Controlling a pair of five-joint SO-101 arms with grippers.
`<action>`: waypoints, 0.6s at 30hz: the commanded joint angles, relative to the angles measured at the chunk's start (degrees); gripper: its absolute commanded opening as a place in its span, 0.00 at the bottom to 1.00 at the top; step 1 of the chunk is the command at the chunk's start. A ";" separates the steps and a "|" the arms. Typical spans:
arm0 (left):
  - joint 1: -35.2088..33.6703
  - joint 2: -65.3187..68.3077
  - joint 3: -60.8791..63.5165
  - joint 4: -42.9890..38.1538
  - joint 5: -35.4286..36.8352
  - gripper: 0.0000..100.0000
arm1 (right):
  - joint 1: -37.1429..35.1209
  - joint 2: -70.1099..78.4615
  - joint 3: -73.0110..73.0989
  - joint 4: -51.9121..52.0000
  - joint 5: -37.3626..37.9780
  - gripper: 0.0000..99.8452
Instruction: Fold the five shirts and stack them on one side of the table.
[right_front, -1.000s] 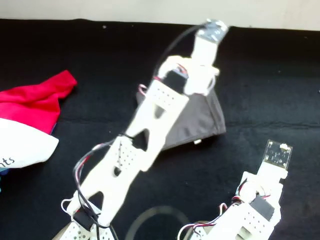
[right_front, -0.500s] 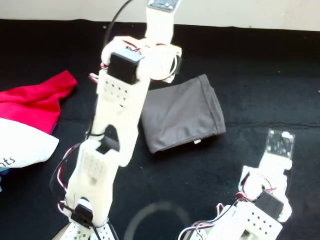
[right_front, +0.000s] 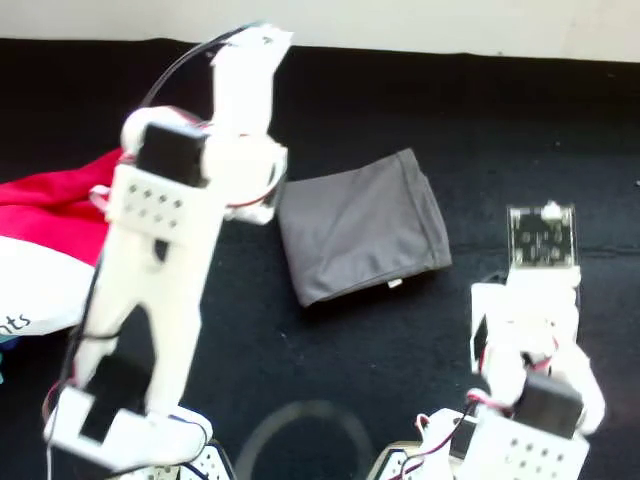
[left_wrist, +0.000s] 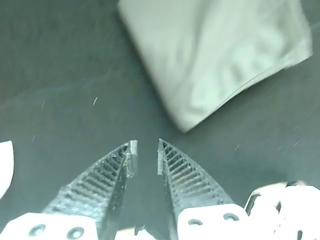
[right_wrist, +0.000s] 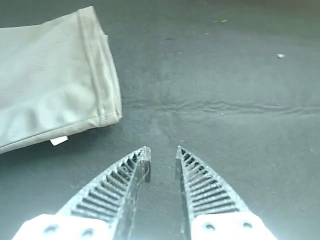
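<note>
Right now I have the folded grey shirt (right_front: 360, 235) lying flat close to the middle of the black tabletop (right_front: 520, 130), its small white label (right_front: 396, 284) poking out from the edge that faces 5 o'clock. Over at 9 o'clock sits a loose heap: a crumpled red shirt (right_front: 60, 200) with a white shirt (right_front: 40, 285) touching it on the 6 o'clock side. Both are unfolded and well apart from the grey one.

My left arm (right_front: 160, 240) stands tall from its base at 7 o'clock and leans up toward 11 o'clock, its wrist between the red shirt and the grey shirt. Through its wrist camera I see the left jaws slightly spread with nothing between them, hanging above bare black cloth, and the grey shirt (left_wrist: 215, 55) lies beyond the tips, not touched.

My right arm (right_front: 525, 340) sits low at 5 o'clock, pointing toward 12. The right jaws are likewise parted by a narrow gap and hold nothing. They hover over bare tabletop, and the grey shirt (right_wrist: 50, 75) with its label (right_wrist: 59, 141) lies near them toward 10 o'clock, apart from the tips.
</note>
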 joint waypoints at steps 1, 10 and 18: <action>-2.24 -7.78 16.40 -3.69 -5.36 0.09 | -3.03 11.03 -9.63 0.48 -6.33 0.10; -14.73 -17.36 56.40 -28.84 -11.08 0.09 | -15.08 43.12 -28.88 6.81 -13.80 0.27; -24.31 -19.21 75.82 -51.69 -11.16 0.09 | -19.12 64.92 -44.26 6.73 -13.98 0.33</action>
